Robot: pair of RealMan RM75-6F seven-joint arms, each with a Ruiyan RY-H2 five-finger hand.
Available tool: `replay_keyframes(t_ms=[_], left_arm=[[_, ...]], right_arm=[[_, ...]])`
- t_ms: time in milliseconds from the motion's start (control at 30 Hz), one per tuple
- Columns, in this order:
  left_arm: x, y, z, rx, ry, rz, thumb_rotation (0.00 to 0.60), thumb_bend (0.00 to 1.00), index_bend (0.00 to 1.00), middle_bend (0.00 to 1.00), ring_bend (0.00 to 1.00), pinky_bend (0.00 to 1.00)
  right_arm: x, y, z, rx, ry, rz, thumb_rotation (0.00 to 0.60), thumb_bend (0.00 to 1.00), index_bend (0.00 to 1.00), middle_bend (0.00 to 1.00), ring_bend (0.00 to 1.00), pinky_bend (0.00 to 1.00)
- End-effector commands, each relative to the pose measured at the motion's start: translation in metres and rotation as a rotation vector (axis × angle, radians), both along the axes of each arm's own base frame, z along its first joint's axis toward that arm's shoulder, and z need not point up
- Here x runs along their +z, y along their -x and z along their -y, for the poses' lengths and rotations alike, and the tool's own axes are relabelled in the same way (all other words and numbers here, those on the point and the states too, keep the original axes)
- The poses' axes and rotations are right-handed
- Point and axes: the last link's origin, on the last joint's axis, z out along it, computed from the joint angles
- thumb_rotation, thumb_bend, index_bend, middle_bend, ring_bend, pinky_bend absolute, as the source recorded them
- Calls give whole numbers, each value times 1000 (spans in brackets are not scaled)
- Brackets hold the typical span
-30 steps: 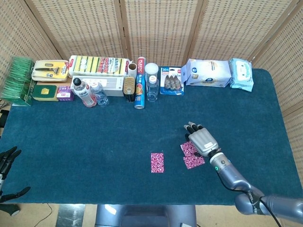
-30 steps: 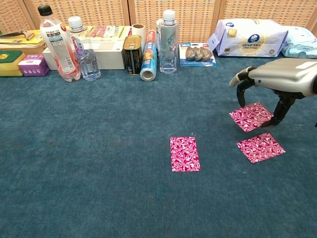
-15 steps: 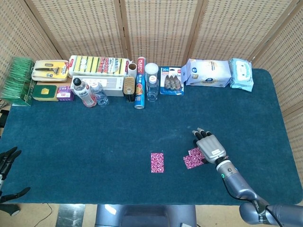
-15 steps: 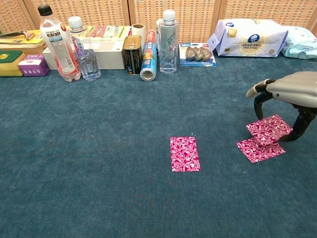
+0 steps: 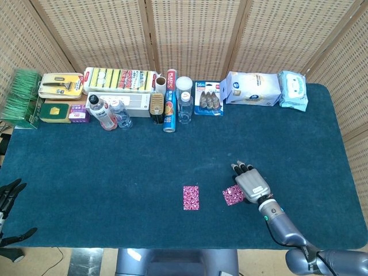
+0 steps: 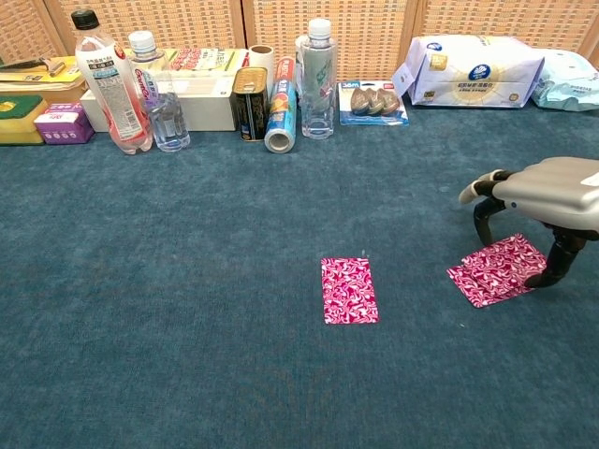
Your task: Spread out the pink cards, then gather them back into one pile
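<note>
My right robot hand (image 6: 543,192) arches over the two right-hand pink cards (image 6: 496,269), fingertips (image 6: 485,230) down on them and one held between thumb and fingers, fingers curled but apart. Over the last second I have carried the held card down toward me until it sits almost squarely on the nearer one; a second ago they lay apart, and now they read as one small stack. That tells me the spreading is done and gathering is under way. The lone pink card (image 6: 349,291) lies flat on the blue bench (image 6: 187,327), well apart to the left of that hand, not yet collected. My left robot hand (image 5: 8,195) rests open and idle at the bench's near left edge.
</note>
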Motion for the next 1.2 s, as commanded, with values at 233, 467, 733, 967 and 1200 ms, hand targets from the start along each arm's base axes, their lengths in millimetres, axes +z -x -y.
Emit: replay_keyframes(t_ms=[233, 467, 733, 967, 1200], left_arm=[[1, 0, 1, -2, 0, 4, 600, 72, 0, 0, 0, 0], [1, 0, 1, -3, 0, 5, 600, 72, 0, 0, 0, 0], [1, 0, 1, -2, 0, 6, 600, 73, 0, 0, 0, 0], [1, 0, 1, -1, 0, 6, 600, 73, 0, 0, 0, 0], [1, 0, 1, 0, 0, 7, 600, 73, 0, 0, 0, 0]], right_arm=[[-6, -5, -3, -12, -10, -17, 600, 270, 435, 93, 67, 224], [-7, -7, -4, -12, -13, -25, 600, 271, 435, 93, 67, 226], [-7, -8, -4, -21, -18, -24, 600, 271, 420, 89, 67, 227], [-6, -8, -4, -27, -20, -23, 600, 271, 407, 86, 65, 227], [-7, -6, -4, -35, -23, -26, 600, 271, 390, 84, 61, 227]])
